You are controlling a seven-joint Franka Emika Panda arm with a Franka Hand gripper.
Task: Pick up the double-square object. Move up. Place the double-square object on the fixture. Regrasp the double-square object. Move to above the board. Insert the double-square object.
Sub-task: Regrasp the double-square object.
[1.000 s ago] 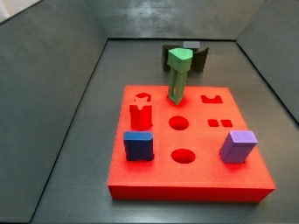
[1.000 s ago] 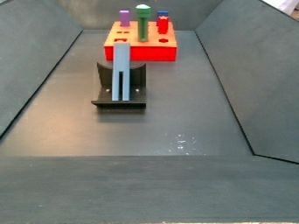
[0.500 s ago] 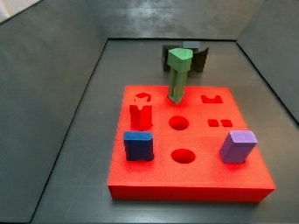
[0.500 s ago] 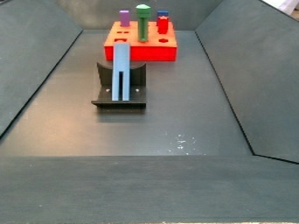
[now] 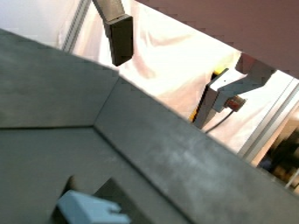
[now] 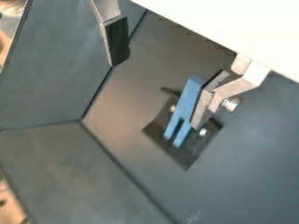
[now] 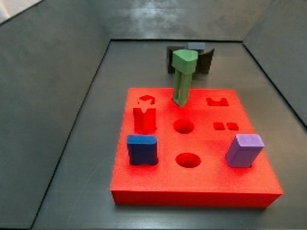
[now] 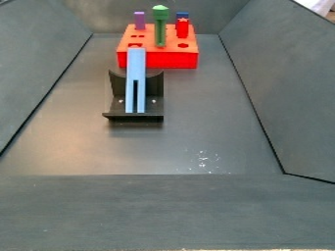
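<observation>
Jaws: spread wide apart with nothing between them; both wrist views show the two fingers well separated.
Gripper (image 6: 170, 57): raised above the floor and clear of every piece; it does not appear in either side view.
Fingers: one finger (image 6: 114, 33) is a silver plate with a dark pad; the opposite finger (image 6: 228, 86) shows as a silver plate with a screw, overlapping the bar in that wrist view without visible contact.
Double-square object (image 8: 136, 77): slate-blue slim bar leaning at a slant in the fixture, running from near to far in a side view; it also shows in a wrist view (image 6: 184, 111), and only its end shows in the other (image 5: 87, 209).
Fixture (image 8: 135, 97): dark bracket on a base plate, standing on the floor just near of the board; in a side view (image 7: 206, 59) it sits behind the board, partly hidden by the green peg.
Board (image 7: 192, 154): bright red flat block with cut-out holes in its top; in a side view (image 8: 161, 51) it lies at the far end of the floor.
Green peg (image 7: 182, 77): tall, upright in the board's far row.
Dark-blue block (image 7: 143, 149): short, upright in the board, near left.
Purple block (image 7: 245, 150): upright in the board, near right.
Floor (image 8: 157, 152): dark grey, enclosed by sloping grey walls.
</observation>
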